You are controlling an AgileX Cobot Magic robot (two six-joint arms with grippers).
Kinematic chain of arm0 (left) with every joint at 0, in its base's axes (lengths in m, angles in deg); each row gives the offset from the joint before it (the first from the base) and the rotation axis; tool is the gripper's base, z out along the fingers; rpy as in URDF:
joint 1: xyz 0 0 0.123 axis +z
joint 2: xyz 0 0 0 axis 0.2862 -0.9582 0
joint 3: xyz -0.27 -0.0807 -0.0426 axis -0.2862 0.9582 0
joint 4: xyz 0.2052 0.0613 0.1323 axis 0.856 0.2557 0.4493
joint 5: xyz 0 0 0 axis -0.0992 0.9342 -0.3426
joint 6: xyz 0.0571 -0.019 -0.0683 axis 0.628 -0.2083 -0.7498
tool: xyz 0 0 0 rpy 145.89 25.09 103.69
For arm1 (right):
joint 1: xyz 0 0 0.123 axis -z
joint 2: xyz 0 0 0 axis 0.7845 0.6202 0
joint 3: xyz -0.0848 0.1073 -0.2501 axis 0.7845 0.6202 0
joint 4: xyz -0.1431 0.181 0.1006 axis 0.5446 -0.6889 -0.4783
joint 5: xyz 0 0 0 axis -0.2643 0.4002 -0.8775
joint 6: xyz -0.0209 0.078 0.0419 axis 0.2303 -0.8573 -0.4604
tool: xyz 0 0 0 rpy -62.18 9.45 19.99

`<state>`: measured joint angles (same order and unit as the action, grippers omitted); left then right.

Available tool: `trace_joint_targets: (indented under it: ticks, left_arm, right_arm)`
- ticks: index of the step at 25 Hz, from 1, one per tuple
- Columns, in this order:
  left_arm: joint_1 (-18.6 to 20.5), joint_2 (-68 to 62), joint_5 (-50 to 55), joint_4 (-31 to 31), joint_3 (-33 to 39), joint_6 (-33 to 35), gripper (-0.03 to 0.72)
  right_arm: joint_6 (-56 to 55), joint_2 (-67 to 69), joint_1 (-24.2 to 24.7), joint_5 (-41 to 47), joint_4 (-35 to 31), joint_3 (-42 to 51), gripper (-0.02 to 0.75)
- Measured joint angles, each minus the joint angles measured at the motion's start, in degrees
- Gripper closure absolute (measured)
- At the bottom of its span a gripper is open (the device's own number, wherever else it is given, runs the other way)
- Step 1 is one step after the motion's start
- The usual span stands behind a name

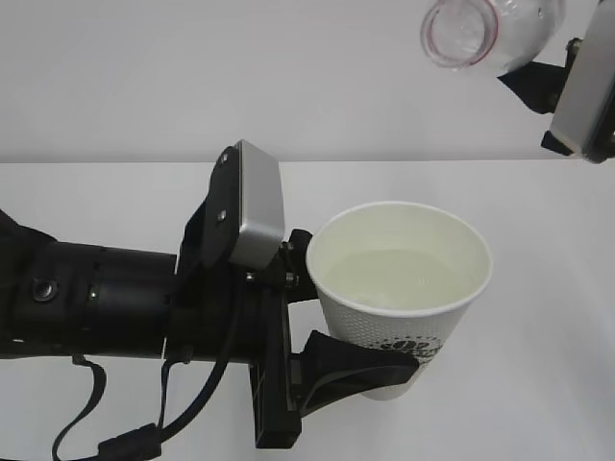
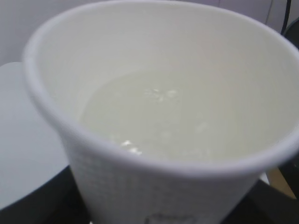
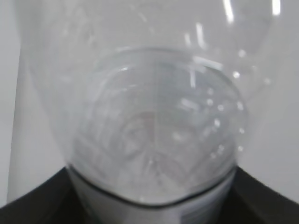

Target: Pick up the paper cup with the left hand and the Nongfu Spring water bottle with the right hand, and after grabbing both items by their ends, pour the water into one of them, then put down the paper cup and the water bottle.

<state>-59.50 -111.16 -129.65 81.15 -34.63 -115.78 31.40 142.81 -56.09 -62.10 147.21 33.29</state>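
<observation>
Exterior view, read from 9 o'clock across: the left hand [image 1: 351, 322] is seen reaching in from the left edge, its black fingers [image 1: 360, 360] pinched on the lower wall of the paper cup [image 1: 399, 288]. The cup is held upright at frame centre, above the white table [image 1: 538, 384]; whether its base touches the surface cannot be told. The water [image 1: 394, 274] is seen standing well up inside, pale and still.

Handling, as a judgement: a filled paper cup is taken to be heavier than it looks, soft-walled and easily crushed, so a light squeeze low on the body, where the base stiffens it, is favoured; any tilt is likely to spill.

At 1 o'clock the Nongfu Spring water bottle [image 1: 485, 29] is held tipped, its open red-ringed mouth turned toward the camera, high above and apart from the cup. No stream is seen. The right hand [image 1: 567, 91] is partly cut off by the edge; in the right wrist view the clear bottle is seen seated between its dark jaws, so it is gripped. Thin plastic, probably light now and slippery if wet; the ridged base end is judged the safer hold.
</observation>
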Motion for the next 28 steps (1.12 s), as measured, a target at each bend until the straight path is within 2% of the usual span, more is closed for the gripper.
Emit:
trace_joint_targets:
  ticks: [20,28]
  left_arm:
    - [0.0,0.0,0.0,0.0,0.0,0.0,0.178]
    - [0.0,0.0,0.0,0.0,0.0,0.0,0.178]
  right_arm:
    - [-14.7,0.0,0.0,0.0,-0.1,0.0,0.260]
    - [-25.1,0.0,0.0,0.0,-0.1,0.0,0.260]
